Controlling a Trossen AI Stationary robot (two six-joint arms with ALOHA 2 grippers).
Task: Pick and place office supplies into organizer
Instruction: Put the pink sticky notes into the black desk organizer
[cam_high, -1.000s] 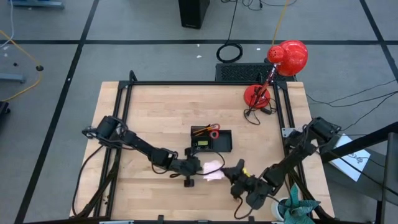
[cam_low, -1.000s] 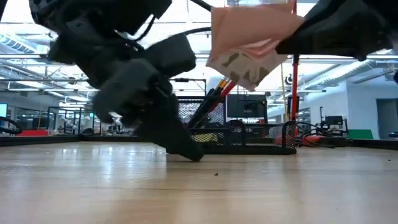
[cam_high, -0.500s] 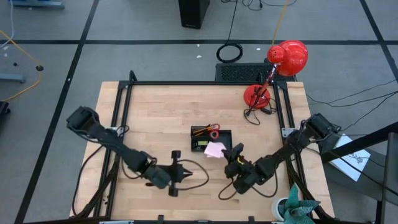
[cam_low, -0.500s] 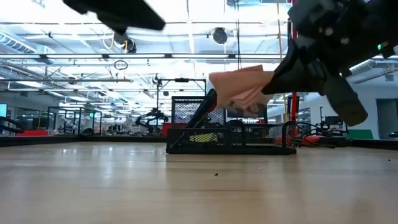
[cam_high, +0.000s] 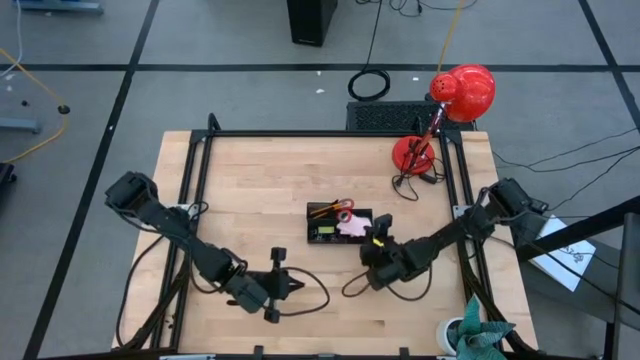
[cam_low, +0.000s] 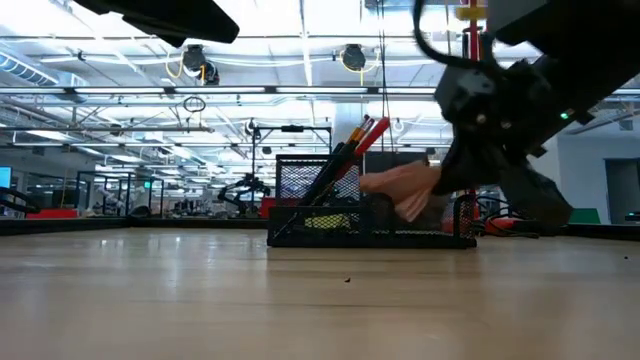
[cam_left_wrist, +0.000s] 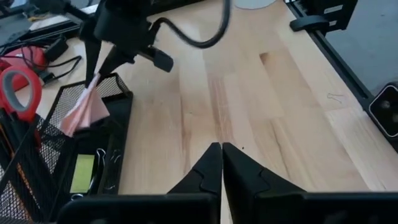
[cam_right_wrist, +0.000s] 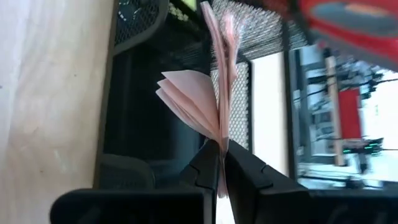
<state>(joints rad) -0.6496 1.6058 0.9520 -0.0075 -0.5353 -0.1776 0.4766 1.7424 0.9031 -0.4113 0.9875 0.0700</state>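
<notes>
organizer (cam_high: 339, 225) mid-table, sticky-note pad (cam_high: 352, 226) (pink) over it

Organizer (cam_high: 339, 227) contents beside pink pad (cam_high: 352, 226)

You are looking at a red lamp (cam_high: 455, 105) standing at the far right corner of the wooden table (cam_high: 260, 180).

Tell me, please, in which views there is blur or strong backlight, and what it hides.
Low view: bright ceiling lights backlight the right claw, leaving it a dark shape beside the pink pad. Right wrist view: the red scissors handle is blurred, while the pad is sharp. High view: even light, faint shadows.
</notes>
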